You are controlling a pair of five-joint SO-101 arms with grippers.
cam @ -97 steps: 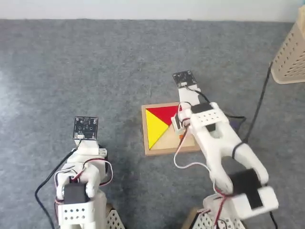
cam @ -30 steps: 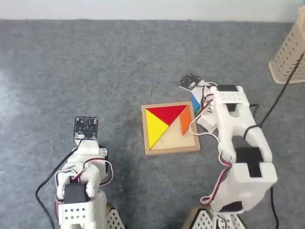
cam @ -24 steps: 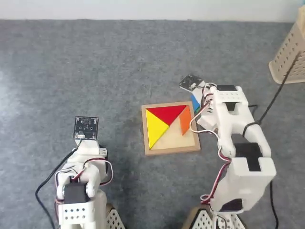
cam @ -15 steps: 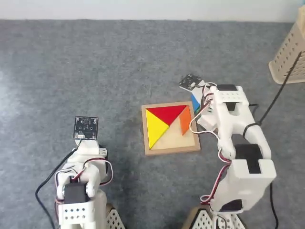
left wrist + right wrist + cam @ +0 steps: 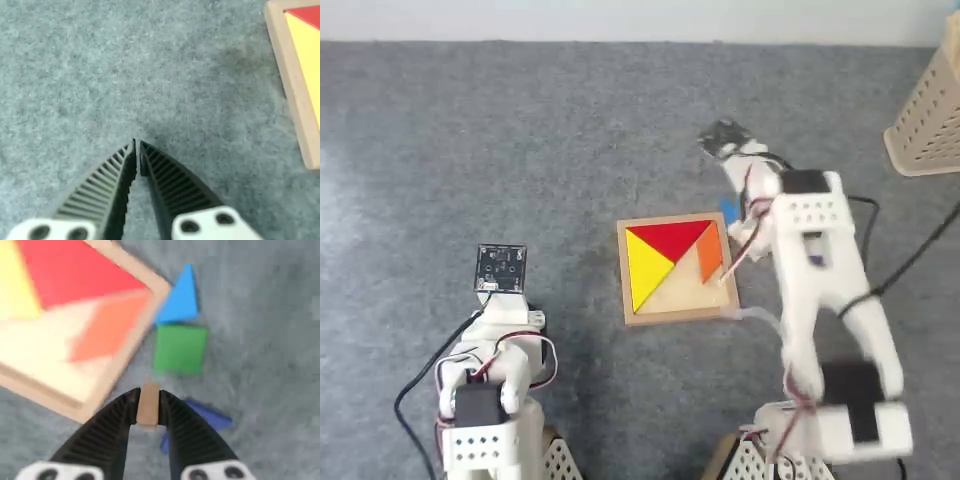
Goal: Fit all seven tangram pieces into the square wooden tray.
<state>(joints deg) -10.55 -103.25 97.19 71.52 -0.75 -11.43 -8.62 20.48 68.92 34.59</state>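
Tray: the square wooden tray (image 5: 623,275) sits just right of centre in the high view. A red triangle (image 5: 670,238), a yellow triangle (image 5: 645,268) and an orange piece (image 5: 710,258) lie in it, and its lower part is bare wood.
Right gripper: my right gripper (image 5: 148,392) pinches a small tan piece (image 5: 148,410) on edge, near the tray's outer rim.
Loose pieces: a green square (image 5: 180,349), a light blue triangle (image 5: 181,297) and a dark blue piece (image 5: 210,417) lie on the carpet (image 5: 470,130) just beside the tray.
Left gripper: my left gripper (image 5: 136,146) is pressed together on nothing, above the carpet. Its arm is at the lower left of the high view.
Handling: I judge the pieces light, stiff, thin and slick. I would grip across opposite flat edges, because a corner hold could let one twist.
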